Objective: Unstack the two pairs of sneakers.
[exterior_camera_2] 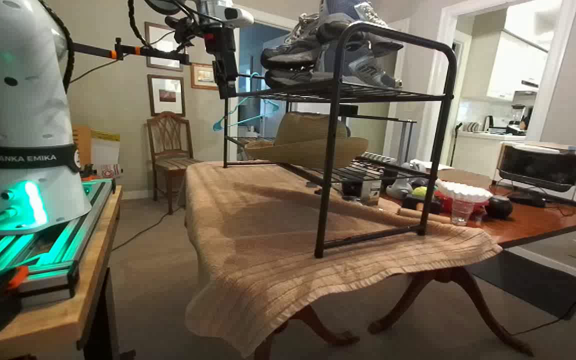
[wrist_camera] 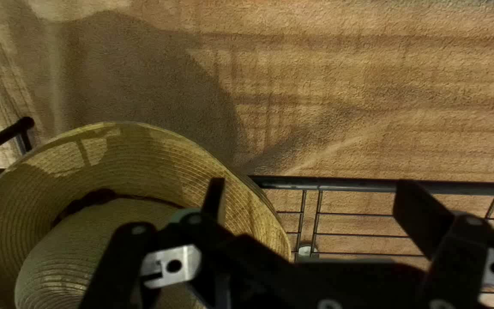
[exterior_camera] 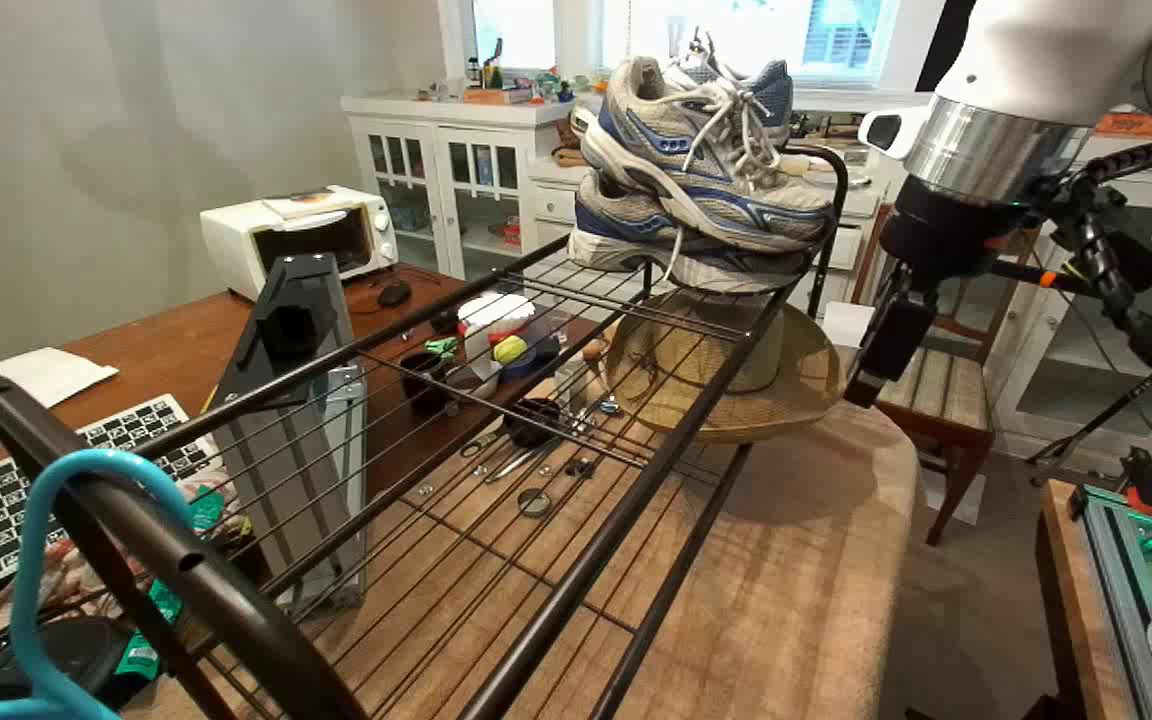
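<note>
The two pairs of sneakers are stacked at one end of the rack's top shelf. In an exterior view, a grey-white upper shoe [exterior_camera: 706, 165] with blue accents and pale laces lies on a lower shoe [exterior_camera: 626, 225]; the shoes behind are mostly hidden. The stack also shows in an exterior view, with a lower shoe [exterior_camera_2: 353, 65] and an upper shoe [exterior_camera_2: 348, 12] cut by the top edge. My gripper [exterior_camera: 861, 395] is beside the rack, apart from the shoes; it also shows there [exterior_camera_2: 227, 92]. In the wrist view the gripper [wrist_camera: 309, 186] is open and empty; no sneakers show.
The dark metal rack [exterior_camera_2: 335, 115] stands on a cloth-covered table [exterior_camera_2: 268, 240]. A straw hat [exterior_camera: 726, 390] sits on its lower shelf and shows below the fingers in the wrist view [wrist_camera: 144, 163]. A blue hanger [exterior_camera: 36, 560] hangs at the rack's far end from the shoes.
</note>
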Controlling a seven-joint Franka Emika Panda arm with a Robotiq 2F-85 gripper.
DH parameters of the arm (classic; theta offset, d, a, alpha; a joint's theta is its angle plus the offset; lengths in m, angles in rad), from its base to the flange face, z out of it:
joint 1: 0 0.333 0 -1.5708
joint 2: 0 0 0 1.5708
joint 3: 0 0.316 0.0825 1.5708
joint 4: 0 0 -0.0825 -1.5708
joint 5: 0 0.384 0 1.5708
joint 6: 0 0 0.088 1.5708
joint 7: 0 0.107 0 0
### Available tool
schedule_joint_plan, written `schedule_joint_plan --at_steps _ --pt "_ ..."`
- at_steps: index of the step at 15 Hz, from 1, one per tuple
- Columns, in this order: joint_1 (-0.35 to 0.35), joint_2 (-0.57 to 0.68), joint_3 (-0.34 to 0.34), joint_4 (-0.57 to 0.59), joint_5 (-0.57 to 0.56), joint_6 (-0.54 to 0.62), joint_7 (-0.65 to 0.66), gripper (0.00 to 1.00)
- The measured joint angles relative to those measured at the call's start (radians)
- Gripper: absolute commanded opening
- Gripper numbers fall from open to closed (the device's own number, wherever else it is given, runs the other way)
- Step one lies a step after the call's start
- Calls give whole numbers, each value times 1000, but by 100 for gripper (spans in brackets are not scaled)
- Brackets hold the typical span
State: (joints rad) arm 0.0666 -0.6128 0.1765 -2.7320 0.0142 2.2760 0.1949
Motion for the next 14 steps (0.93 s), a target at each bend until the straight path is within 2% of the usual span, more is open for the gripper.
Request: schedule_joint_plan --at_steps 10,14 --pt "0 1 0 0 0 0 0 100" --pt "-6 4 1 -9 -33 5 0 100"
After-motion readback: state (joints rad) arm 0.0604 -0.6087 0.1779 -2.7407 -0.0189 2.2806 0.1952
